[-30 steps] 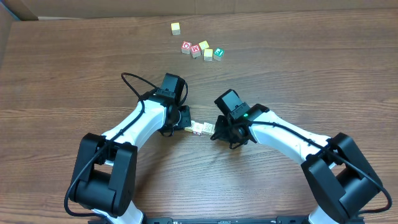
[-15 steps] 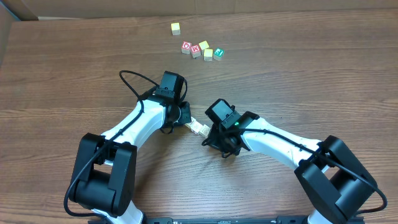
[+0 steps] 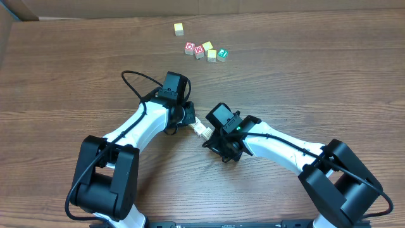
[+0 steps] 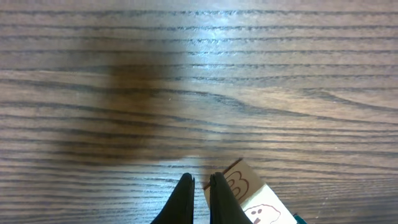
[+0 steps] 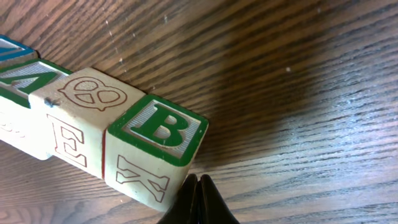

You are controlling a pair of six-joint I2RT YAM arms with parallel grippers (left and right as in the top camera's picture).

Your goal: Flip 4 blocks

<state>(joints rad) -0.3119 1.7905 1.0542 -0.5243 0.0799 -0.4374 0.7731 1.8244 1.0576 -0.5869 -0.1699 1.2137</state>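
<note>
Overhead, I see the wooden table [image 3: 316, 76] with the blocks [image 3: 201, 130] lying in a touching row near its middle. My left gripper [image 4: 200, 186] and right gripper [image 5: 198, 185] are each pinched fully closed on nothing, tips just beside opposite ends of the row; the green B block [image 5: 158, 134] is nearest the right one.

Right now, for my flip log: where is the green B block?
Right wrist view: green B block ends the row of blocks, beside the shut right end effector.

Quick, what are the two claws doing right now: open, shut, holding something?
Left gripper: shut, holding nothing.
Right gripper: shut, holding nothing, tip beside the B block.
</note>
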